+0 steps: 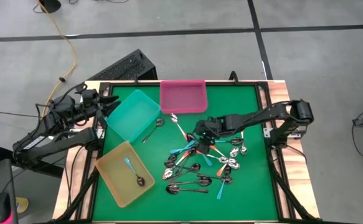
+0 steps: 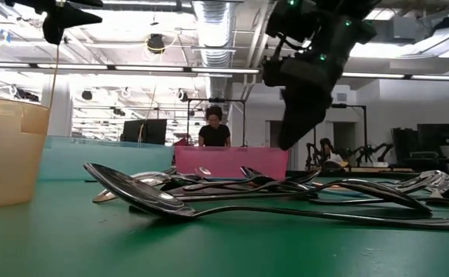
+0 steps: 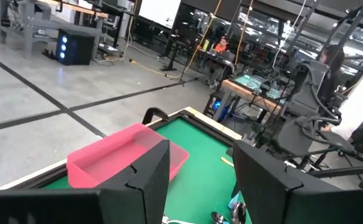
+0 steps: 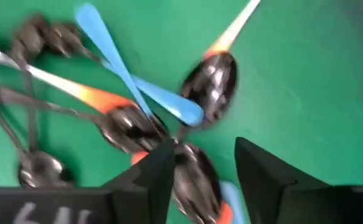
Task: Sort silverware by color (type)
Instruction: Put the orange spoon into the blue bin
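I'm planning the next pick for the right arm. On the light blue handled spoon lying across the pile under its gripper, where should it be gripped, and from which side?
Probably at the bare free end of the light blue handle, coming straight down from above. The spoon lies flat on the green table and that end sticks clear, while its middle crosses other spoons. The right gripper hangs over the pile, jaws apart.

Grey taped floor (image 1: 169, 18), ceiling ducts (image 2: 216, 23)
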